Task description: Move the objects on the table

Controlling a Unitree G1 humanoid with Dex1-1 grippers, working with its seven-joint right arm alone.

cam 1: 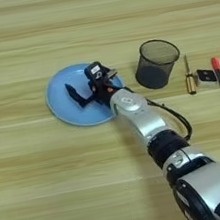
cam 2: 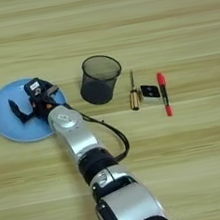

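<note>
Reaching over the blue plate point(cam 1: 63, 107), my gripper point(cam 1: 84, 87) has its two black fingers spread open, holding nothing. Off to my right stands the mesh cup point(cam 1: 156, 63).

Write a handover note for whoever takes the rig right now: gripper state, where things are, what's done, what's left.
Right gripper: over the blue plate, fingers apart, holding nothing visible.
Mesh cup: upright, right of the plate, looks empty.
Screwdriver, black block, red marker: side by side on the table, right of the cup.
Done: no sign of any object moved.
Left: all of it, and the task names no target.
</note>
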